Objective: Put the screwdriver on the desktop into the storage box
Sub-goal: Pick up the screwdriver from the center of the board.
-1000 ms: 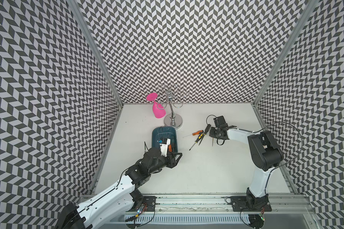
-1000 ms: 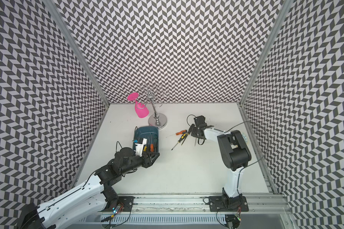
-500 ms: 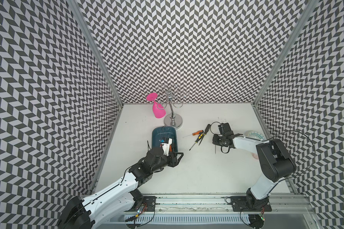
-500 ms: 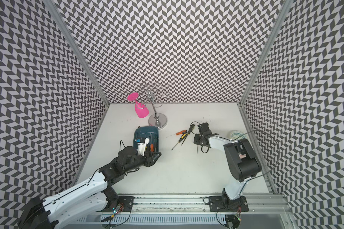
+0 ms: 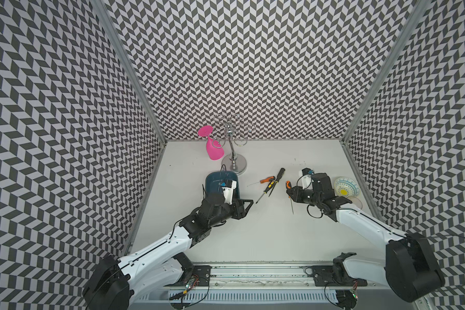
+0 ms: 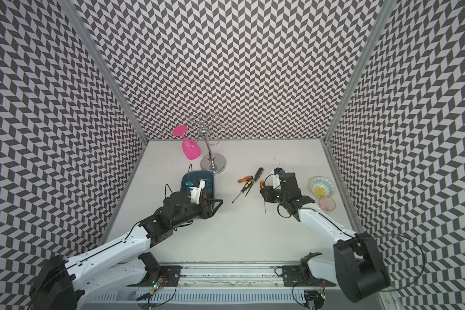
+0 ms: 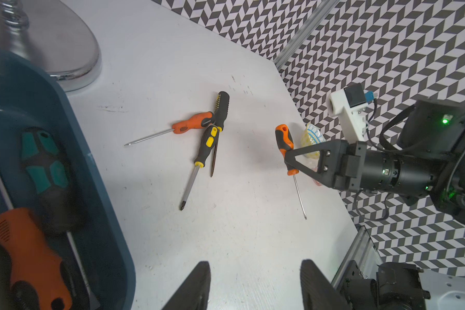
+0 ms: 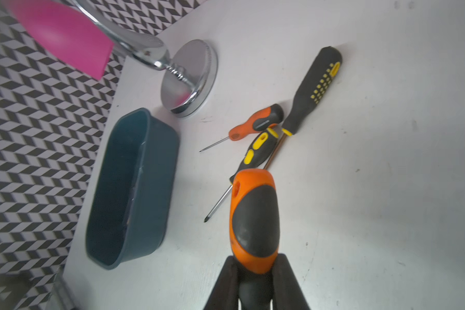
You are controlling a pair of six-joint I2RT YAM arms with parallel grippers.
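My right gripper (image 8: pixel 255 265) is shut on the orange-and-black handle of a screwdriver (image 8: pixel 253 214), which it holds above the desktop (image 5: pixel 266 230), shaft pointing down and towards the front (image 7: pixel 300 198). In both top views that screwdriver (image 5: pixel 288 185) (image 6: pixel 262 184) is right of three more lying together: orange (image 5: pixel 267 179), black-yellow (image 5: pixel 269 186), long black (image 5: pixel 279 173). The teal storage box (image 5: pixel 212 178) (image 8: pixel 134 188) stands further left, with at least three screwdrivers (image 7: pixel 40 166) (image 7: pixel 30 247) inside. My left gripper (image 7: pixel 255 265) hangs open and empty by the box's near right corner (image 5: pixel 249 205).
A chrome rack (image 5: pixel 234 162) with a pink glass (image 5: pixel 214 147) hanging from it stands behind the box. A patterned bowl (image 5: pixel 346 187) and a small clear dish (image 6: pixel 326 203) sit by the right rail. Patterned walls close in three sides.
The right gripper closed on the screwdriver and carried it a little towards the front, while its arm swung out to the right. The left jaws widened slightly.
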